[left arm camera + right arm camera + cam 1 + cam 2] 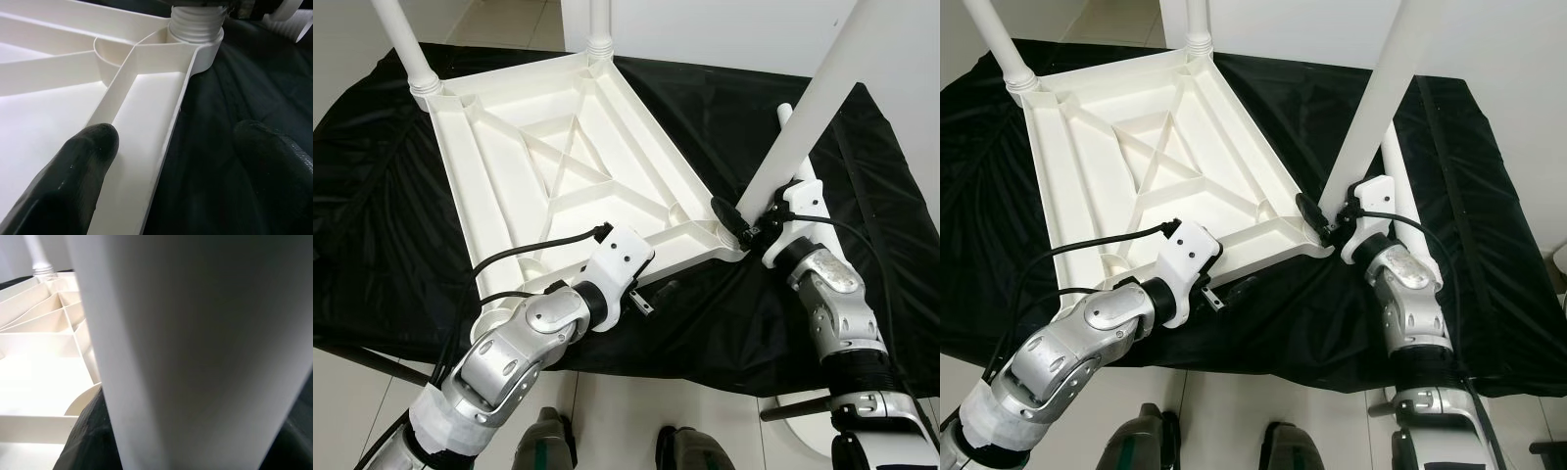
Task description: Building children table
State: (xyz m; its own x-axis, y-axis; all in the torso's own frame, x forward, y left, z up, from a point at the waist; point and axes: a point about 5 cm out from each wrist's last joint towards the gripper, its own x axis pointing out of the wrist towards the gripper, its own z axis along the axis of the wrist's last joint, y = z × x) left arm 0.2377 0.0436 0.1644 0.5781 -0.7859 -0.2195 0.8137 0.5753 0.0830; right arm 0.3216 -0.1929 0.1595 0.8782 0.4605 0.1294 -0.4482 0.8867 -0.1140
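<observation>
While the upturned white tabletop [568,166] is lying on the black-draped worktop [372,225], the right gripper [744,227] is clamping the third leg [803,117] at the near right corner socket; the leg should stay square while turning. The left gripper [171,161] is straddling the near rim, fingers [73,181] spread, and should be steadying it.

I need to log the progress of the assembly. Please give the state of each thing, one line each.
Tabletop: upside down on black cloth.
Two far legs: standing in sockets.
Third leg: upright at near corner socket.
Left hand: open, straddling tabletop edge.
Right hand: shut on third leg.
</observation>
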